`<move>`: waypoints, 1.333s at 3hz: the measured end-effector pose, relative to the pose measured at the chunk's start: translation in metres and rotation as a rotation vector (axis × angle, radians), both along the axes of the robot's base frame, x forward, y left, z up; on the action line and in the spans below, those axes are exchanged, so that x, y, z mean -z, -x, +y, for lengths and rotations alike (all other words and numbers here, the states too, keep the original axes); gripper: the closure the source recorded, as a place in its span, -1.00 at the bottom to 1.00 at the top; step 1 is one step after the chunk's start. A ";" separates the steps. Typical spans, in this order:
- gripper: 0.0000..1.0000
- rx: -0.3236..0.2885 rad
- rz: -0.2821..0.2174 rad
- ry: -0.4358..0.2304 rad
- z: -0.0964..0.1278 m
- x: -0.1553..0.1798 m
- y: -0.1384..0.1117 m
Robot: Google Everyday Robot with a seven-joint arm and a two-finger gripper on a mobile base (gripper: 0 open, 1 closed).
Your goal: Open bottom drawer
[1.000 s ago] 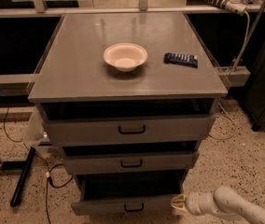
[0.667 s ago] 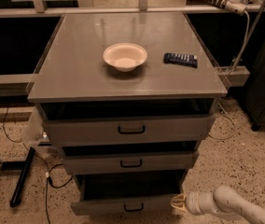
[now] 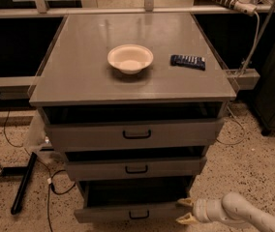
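Note:
The grey cabinet has three drawers, all pulled out a little. The bottom drawer is the narrowest, with a small black loop handle at its centre and a dark inside showing above its front. My gripper is low at the right, at the drawer's right front corner, its two yellowish fingertips spread apart, one above and one below. The white arm reaches in from the lower right.
A white bowl and a dark blue packet lie on the cabinet top. The top drawer and middle drawer stick out above. Cables and a black bar lie on the speckled floor at left.

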State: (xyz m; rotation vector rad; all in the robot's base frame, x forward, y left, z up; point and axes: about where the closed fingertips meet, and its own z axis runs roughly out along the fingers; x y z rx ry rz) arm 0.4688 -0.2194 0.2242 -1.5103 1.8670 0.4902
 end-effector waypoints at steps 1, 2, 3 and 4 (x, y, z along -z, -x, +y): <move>-1.00 0.000 0.000 0.000 0.000 0.000 0.000; -1.00 -0.009 -0.007 0.002 0.005 0.001 -0.002; -1.00 -0.010 -0.006 0.029 0.012 0.019 0.000; -1.00 -0.015 -0.012 0.056 0.020 0.042 0.006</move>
